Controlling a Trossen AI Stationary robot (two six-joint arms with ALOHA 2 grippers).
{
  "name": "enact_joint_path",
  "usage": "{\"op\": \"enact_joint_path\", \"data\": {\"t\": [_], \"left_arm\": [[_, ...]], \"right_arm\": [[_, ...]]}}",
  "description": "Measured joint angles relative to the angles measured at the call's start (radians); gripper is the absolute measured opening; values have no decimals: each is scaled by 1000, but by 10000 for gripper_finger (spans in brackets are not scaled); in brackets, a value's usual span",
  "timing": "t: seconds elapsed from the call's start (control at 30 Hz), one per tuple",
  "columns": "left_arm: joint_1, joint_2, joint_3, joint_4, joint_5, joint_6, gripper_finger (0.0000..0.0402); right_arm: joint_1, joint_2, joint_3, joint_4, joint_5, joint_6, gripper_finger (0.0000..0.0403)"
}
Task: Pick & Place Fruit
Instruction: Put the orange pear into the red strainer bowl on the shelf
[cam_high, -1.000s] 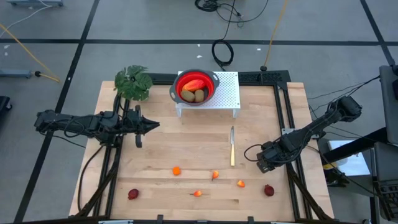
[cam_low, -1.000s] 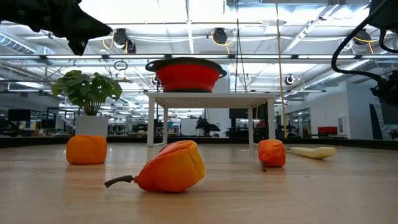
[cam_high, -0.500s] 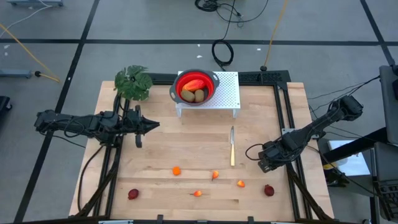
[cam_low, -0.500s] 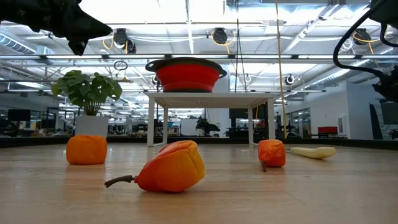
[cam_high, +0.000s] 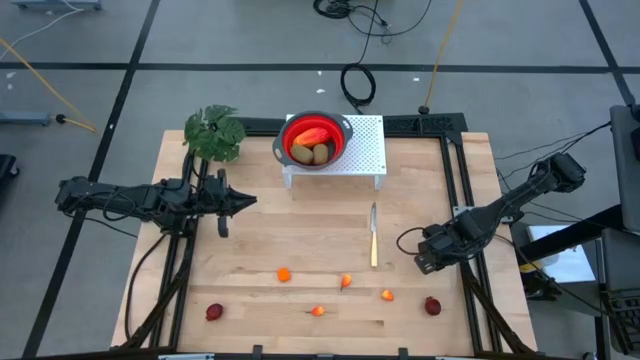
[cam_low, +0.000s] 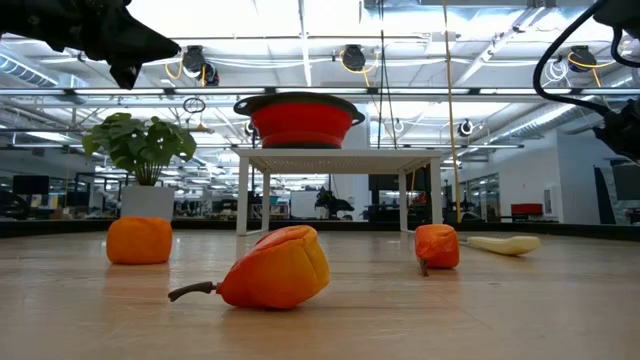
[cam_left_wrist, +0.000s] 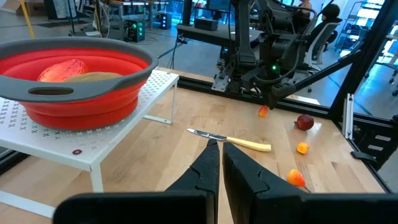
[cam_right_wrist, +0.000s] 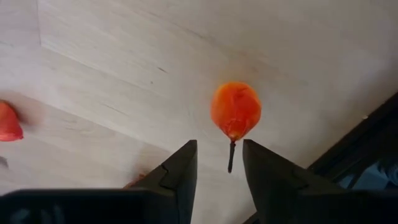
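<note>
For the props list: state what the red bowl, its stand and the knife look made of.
Red bowl: probably silicone with a stiff grey rim; matte, ribbed wall like a collapsible colander.
Stand: white perforated sheet, metal or plastic; a regular hole grid shows.
Knife: shiny thin metallic-looking blade, cream handle, likely plastic; possibly a toy.

An open-plan lab — ceiling ducts (cam_low: 350, 57), strip lights, desks with monitors (cam_low: 30, 186) behind the table.

Just ahead of parted right jaws: orange fruit (cam_right_wrist: 235, 111), bare wood around it; knife (cam_high: 374, 236) off aside.
</note>
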Motion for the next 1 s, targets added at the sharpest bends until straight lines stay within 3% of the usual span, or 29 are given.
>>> {"op": "enact_joint_path", "data": {"t": [0.53, 0.83, 1.0], "left_arm": [[0, 0, 0, 0, 0, 0, 19], [0, 0, 0, 1, -1, -6, 19], [0, 0, 0, 1, -1, -25, 19]], "right_arm": [[0, 0, 0, -3, 1, -6, 62], [0, 0, 0, -2, 0, -21, 6], [0, 0, 0, 0, -3, -34, 4]]}}
